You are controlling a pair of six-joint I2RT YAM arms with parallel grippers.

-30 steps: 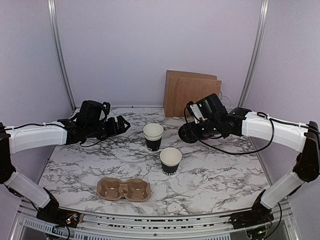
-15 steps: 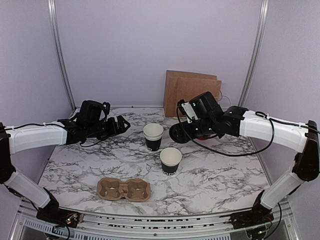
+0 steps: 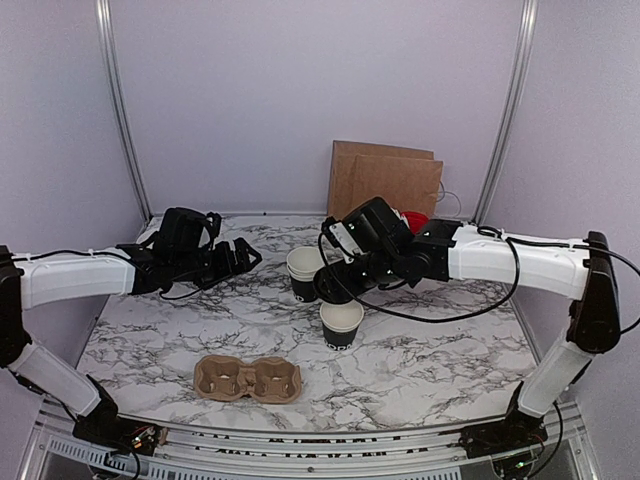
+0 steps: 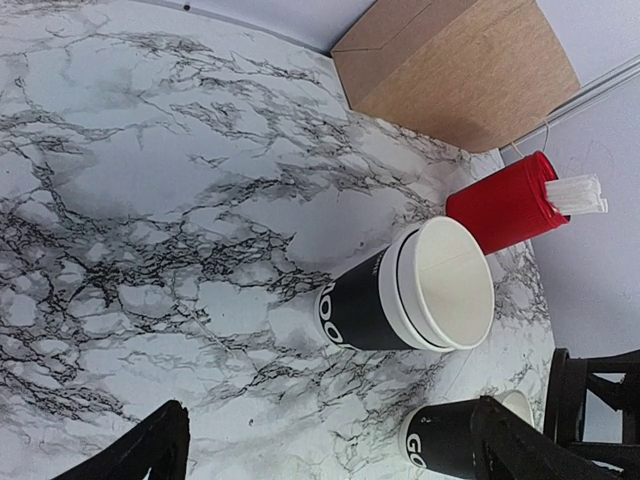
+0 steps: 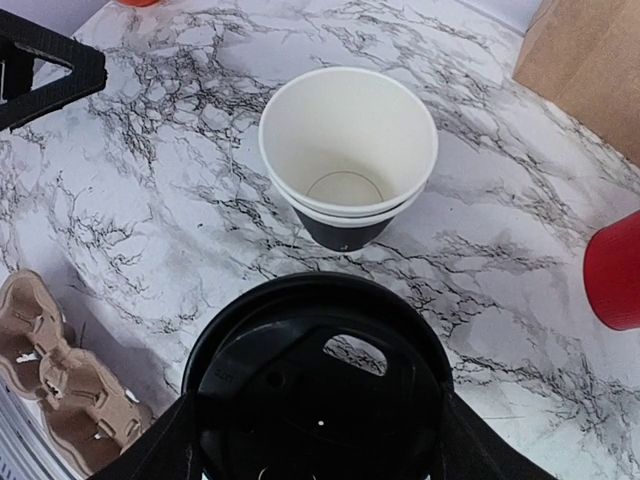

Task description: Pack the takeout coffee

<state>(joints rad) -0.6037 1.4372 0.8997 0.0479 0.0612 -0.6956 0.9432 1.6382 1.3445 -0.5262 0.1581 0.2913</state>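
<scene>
Two stacked black cups with cream insides stand mid-table; they also show in the left wrist view and the right wrist view. A single black cup stands nearer; its side shows in the left wrist view. My right gripper is shut on a round black lid and holds it in the air between the two, just above the single cup. My left gripper is open and empty, left of the stacked cups.
A brown pulp two-cup carrier lies near the front edge, also in the right wrist view. A brown paper bag stands at the back wall. A red cup with white utensils stands behind the right arm.
My right arm has carried the lid left and forward, from beside the bag to just above the single cup. The left gripper has barely moved.
</scene>
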